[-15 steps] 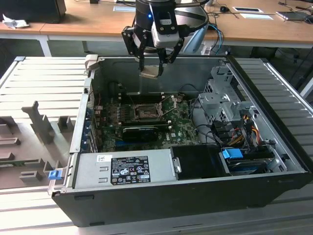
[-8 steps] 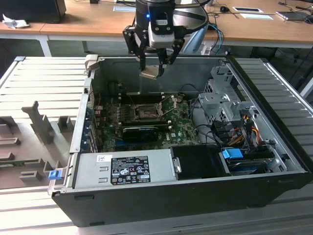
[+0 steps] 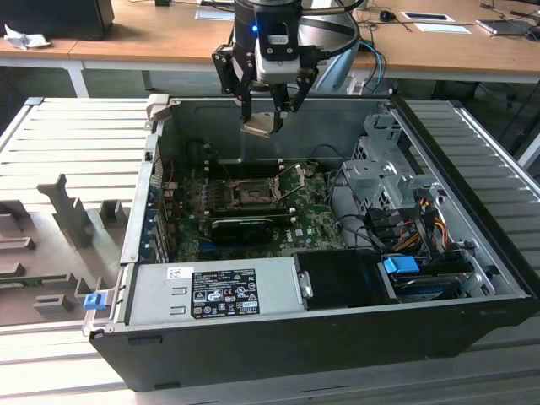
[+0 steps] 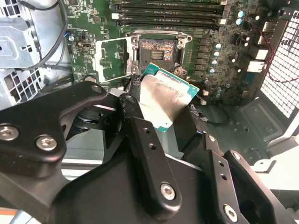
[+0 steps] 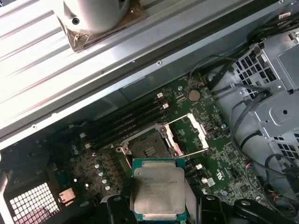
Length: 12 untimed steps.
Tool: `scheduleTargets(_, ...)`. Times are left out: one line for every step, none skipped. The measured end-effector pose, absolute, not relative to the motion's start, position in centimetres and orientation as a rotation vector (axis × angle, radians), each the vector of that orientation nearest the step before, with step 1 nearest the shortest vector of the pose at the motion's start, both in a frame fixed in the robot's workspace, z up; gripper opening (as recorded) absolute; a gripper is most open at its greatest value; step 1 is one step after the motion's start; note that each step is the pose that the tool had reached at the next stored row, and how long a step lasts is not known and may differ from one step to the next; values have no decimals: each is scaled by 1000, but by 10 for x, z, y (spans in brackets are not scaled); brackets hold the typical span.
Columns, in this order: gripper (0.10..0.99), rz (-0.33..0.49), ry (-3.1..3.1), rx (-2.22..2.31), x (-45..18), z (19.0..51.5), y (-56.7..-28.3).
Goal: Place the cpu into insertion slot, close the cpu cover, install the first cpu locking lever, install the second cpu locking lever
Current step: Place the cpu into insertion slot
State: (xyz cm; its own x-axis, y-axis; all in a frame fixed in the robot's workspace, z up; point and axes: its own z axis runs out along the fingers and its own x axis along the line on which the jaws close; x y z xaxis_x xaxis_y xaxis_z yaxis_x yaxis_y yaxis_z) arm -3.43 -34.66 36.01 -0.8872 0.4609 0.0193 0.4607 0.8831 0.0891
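Fingers (image 3: 246, 101) clenched on the cpu (image 3: 260, 126), held in air above the open computer case (image 3: 337, 337). Below on the motherboard (image 3: 312, 224), insertion slot (image 4: 157, 49) bare, cpu cover (image 4: 99, 56) swung open just beside it.

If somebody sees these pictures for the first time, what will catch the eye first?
First the gripper, above the open computer case in the exterior view, holding the cpu. Below it, on the green motherboard, the insertion slot lies bare, and the cpu cover stands swung open beside it.
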Motion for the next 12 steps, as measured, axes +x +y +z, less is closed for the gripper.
scheduleTargets(525, 143, 3046, 746, -34, 360, -347)
scheduleTargets(525, 143, 3045, 749, -34, 360, -347)
scheduleTargets(525, 143, 3043, 755, -34, 360, -347)
scheduleTargets(525, 143, 3041, 762, -34, 359, -347)
scheduleTargets(525, 143, 3040, 768, -34, 359, -347)
scheduleTargets(525, 143, 3039, 772, -34, 359, -347)
scheduleTargets(525, 143, 3037, 776, -34, 359, -347)
scheduleTargets(525, 143, 3036, 780, -34, 359, -347)
scheduleTargets(525, 143, 3035, 785, -34, 359, -347)
scheduleTargets(525, 143, 3034, 789, -34, 359, -347)
scheduleTargets(525, 143, 3032, 795, -34, 359, -347)
scheduleTargets(525, 143, 3031, 798, -34, 359, -347)
